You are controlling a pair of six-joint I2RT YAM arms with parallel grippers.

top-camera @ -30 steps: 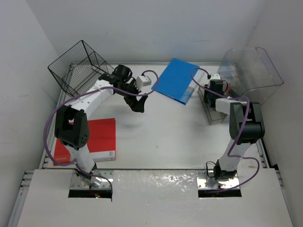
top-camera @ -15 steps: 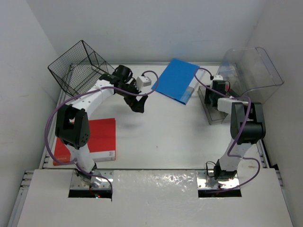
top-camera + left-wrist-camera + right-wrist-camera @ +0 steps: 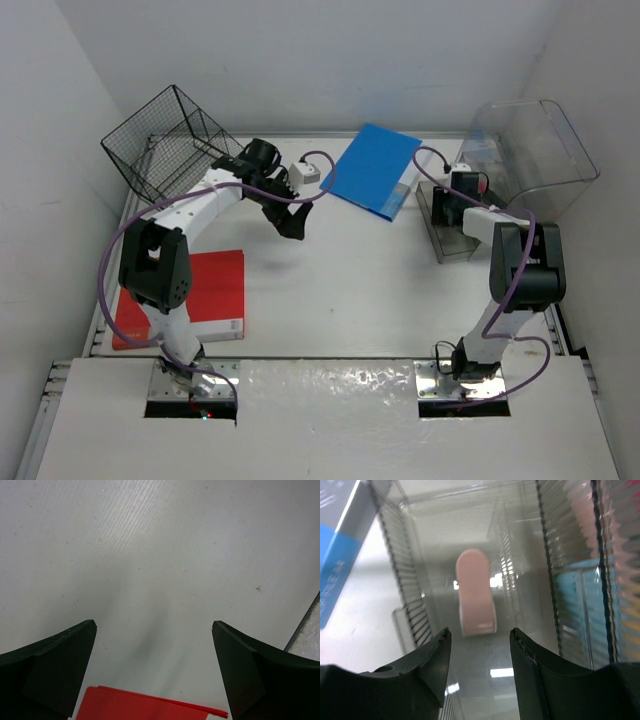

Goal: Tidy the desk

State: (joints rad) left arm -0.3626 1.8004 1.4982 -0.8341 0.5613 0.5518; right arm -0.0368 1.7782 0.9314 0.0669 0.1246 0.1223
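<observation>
The white desk (image 3: 340,290) carries a red folder (image 3: 210,290) at the near left and a blue binder (image 3: 372,168) at the far middle. My left gripper (image 3: 292,226) hangs open and empty over bare desk; in the left wrist view the red folder's edge (image 3: 150,707) shows below the fingers. My right gripper (image 3: 447,205) is open over a clear ribbed tray (image 3: 450,240). In the right wrist view a pale pink eraser-like block (image 3: 475,592) lies in the tray (image 3: 415,615) just ahead of the open fingers (image 3: 430,660), untouched.
A black wire basket (image 3: 165,150) stands tilted at the far left corner. A large clear plastic bin (image 3: 530,150) stands at the far right, with blue and pink items seen through its wall (image 3: 580,605). A small white camera (image 3: 303,172) sits on my left gripper.
My right gripper has shifted slightly toward the near side over the clear tray. The left arm has barely moved.
</observation>
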